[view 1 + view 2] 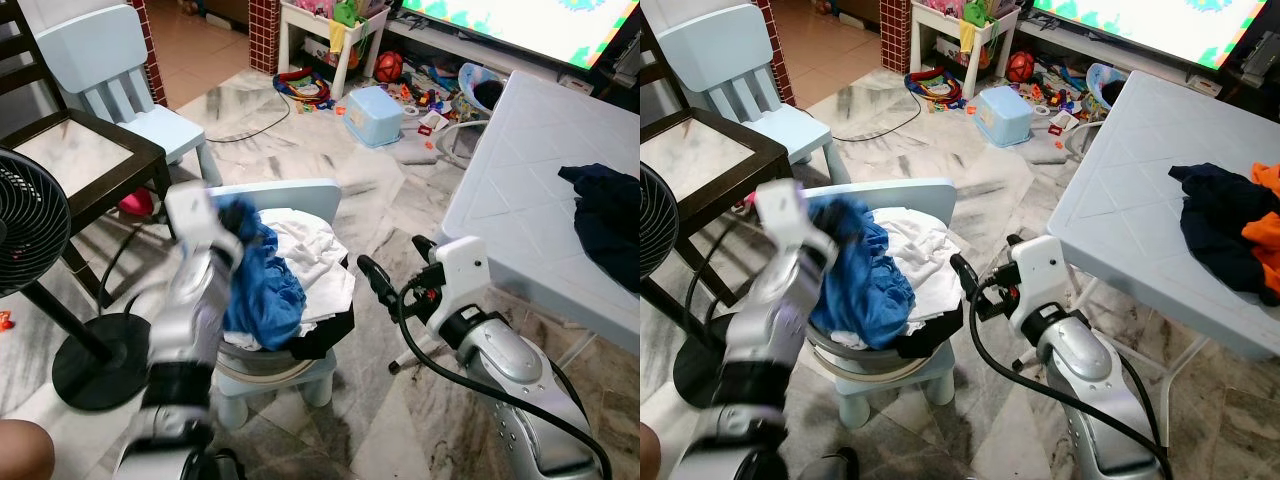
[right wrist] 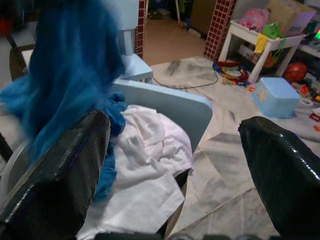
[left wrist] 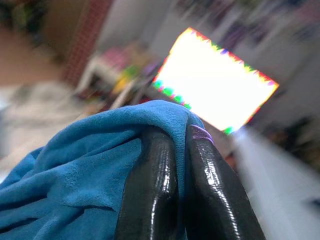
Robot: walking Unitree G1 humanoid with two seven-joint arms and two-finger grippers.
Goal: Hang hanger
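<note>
My left gripper point(image 1: 233, 217) is raised over a laundry basket point(image 1: 262, 368) and is shut on a blue garment point(image 1: 262, 285). In the left wrist view the blue cloth point(image 3: 90, 170) drapes over the closed fingers point(image 3: 155, 185), with a small purple piece point(image 3: 201, 133) at one tip. The basket stands on a small light-blue chair point(image 1: 300, 190) and also holds a white garment point(image 1: 318, 255) and dark cloth. My right gripper point(image 1: 396, 262) hovers open just right of the chair, its fingers point(image 2: 60, 170) wide apart and nothing between them. No hanger can be made out.
A black fan point(image 1: 30, 220) and a dark wooden chair point(image 1: 95, 165) stand to the left, a pale blue child's chair point(image 1: 115, 60) behind. A white table point(image 1: 530, 170) with dark clothes point(image 1: 605, 225) is on the right. Toys and a blue bin point(image 1: 375, 115) litter the far floor.
</note>
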